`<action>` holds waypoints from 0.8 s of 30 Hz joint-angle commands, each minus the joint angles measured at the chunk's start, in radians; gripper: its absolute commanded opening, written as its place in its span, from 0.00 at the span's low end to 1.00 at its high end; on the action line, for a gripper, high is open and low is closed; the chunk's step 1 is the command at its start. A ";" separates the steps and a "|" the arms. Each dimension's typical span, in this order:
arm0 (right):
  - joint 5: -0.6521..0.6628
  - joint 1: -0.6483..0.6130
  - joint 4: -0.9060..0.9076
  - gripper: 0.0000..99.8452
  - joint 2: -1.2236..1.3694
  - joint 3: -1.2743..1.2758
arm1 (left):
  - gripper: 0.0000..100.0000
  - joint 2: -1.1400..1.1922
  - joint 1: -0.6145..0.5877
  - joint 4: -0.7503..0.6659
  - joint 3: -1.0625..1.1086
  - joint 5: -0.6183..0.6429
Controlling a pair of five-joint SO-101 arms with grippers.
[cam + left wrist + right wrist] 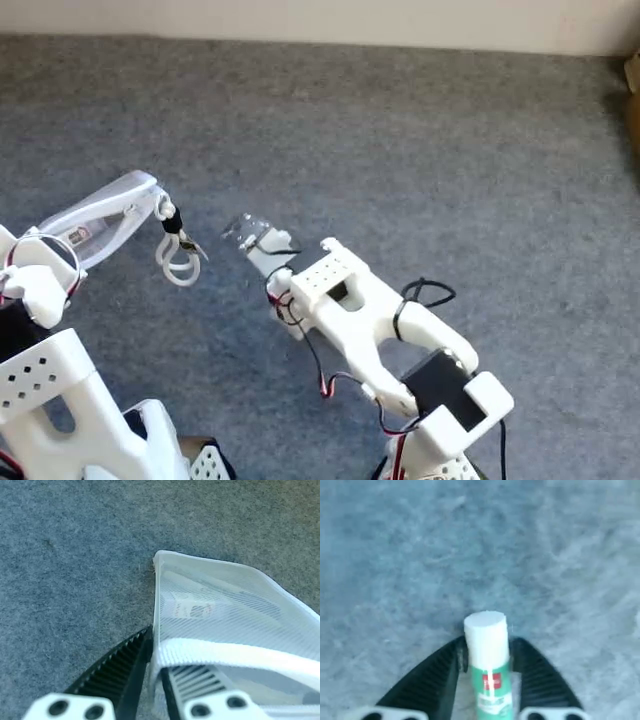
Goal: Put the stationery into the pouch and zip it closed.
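A small robotics bench, hobby or lab: white plastic robot arms (370,310) with loose black and red wires (425,292) over a grey felt-like mat (450,150), with a pale wall strip (300,18) behind.

My left arm (60,400) stands at the table's near left corner, folded close, with its wrist by the left edge. My left gripper (157,667) is clamped on one end of the pouch (215,605), and the ribbed pads (115,667) pinch the mesh between them. My right arm (390,320) rises from the near edge, right of the middle, and stretches low toward the table's centre. My right gripper (487,652) points almost straight down. Its two fingers (440,672) are closed against the glue stick (486,630), which stands out past their tips
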 commanded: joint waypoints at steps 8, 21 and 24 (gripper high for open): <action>-0.118 -0.016 0.042 0.02 -0.180 0.016 | 0.01 -0.025 0.018 -0.018 -0.025 0.008; -0.241 0.140 0.039 0.02 -0.364 0.018 | 0.01 -0.025 0.265 0.063 -0.093 -0.114; -0.241 0.166 0.019 0.02 -0.363 0.018 | 0.01 -0.025 0.343 0.080 -0.110 -0.137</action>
